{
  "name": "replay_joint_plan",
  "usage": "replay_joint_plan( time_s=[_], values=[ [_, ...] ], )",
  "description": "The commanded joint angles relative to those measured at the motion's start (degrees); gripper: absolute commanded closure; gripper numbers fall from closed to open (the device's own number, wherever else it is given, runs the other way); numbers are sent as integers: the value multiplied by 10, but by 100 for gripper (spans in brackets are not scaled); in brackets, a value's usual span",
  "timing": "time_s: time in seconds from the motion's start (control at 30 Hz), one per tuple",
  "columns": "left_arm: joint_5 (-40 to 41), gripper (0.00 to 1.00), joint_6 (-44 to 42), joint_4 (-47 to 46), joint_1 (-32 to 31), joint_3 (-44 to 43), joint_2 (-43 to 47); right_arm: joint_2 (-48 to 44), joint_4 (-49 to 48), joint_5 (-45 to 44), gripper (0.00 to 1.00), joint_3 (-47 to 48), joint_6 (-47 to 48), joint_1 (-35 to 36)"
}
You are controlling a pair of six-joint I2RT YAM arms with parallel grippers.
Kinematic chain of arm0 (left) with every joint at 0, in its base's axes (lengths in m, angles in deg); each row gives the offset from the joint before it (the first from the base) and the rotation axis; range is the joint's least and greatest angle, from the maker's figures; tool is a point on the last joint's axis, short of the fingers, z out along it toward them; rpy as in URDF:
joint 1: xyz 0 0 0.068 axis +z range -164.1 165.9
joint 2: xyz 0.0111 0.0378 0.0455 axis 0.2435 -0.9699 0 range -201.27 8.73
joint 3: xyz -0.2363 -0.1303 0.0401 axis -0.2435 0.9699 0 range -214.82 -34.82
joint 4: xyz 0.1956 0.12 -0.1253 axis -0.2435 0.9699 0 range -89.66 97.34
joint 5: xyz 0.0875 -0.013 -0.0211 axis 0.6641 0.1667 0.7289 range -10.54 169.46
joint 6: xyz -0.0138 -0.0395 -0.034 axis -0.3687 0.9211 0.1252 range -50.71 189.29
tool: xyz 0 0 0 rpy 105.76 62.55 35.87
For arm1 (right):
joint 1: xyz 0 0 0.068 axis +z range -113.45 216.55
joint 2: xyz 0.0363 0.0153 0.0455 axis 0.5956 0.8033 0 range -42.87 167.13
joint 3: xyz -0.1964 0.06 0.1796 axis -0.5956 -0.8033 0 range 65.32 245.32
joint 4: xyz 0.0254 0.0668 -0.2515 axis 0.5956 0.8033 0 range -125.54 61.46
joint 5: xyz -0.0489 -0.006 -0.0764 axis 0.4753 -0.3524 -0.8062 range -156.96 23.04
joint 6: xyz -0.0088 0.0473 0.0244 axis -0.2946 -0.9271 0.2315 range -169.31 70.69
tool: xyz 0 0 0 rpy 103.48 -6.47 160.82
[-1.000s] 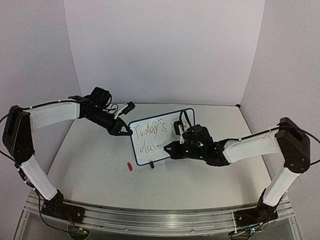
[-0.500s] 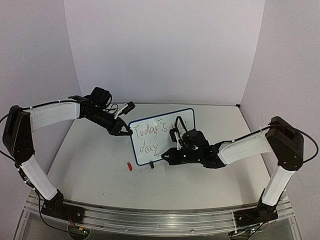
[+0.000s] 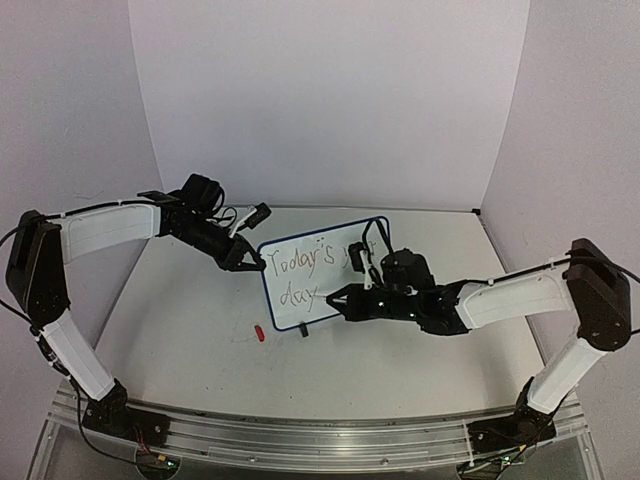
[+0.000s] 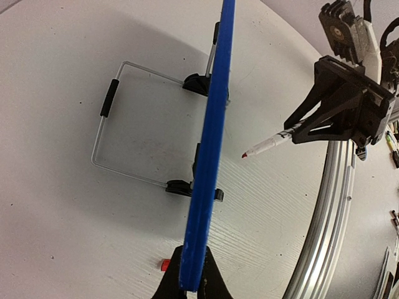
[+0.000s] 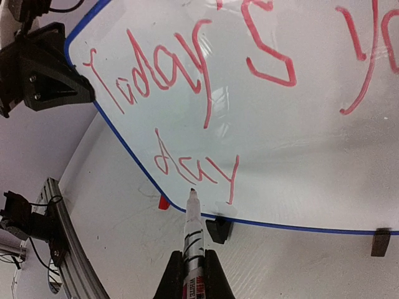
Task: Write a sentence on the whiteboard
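- whiteboard (image 5: 299,156): red handwritten sentence (image 5: 163,81), top line reads "Today's", then "yo", cut off at the right wrist view's edge
- second line: "day"
- marker (image 5: 193,249): barrel print too blurred to read

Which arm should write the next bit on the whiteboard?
Right. The right end effector grips the marker, its tip pointing at the whiteboard just below "day". The left end effector is pinching the whiteboard's side edge and holds no marker.
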Motion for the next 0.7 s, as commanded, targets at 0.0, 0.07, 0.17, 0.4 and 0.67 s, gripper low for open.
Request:
replay_joint_plan(
  time_s=[0.0, 0.07, 0.17, 0.4, 0.67],
  values=[
    [39, 100, -6, 13, -12, -4, -26, -25, 16, -68, 100, -9, -1, -2],
    [39, 100, -6, 14, -13, -4, -26, -19, 20, -73, 100, -8, -1, -1],
    [39, 100, -6, 13, -12, -4, -27, -12, 22, -79, 100, -2, -1, -1],
    [40, 100, -6, 13, -12, -4, -26, 4, 24, -94, 100, 12, -3, -1],
    [40, 100, -6, 13, -13, -4, -26, 19, 24, -99, 100, 20, -4, -1]
  ],
)
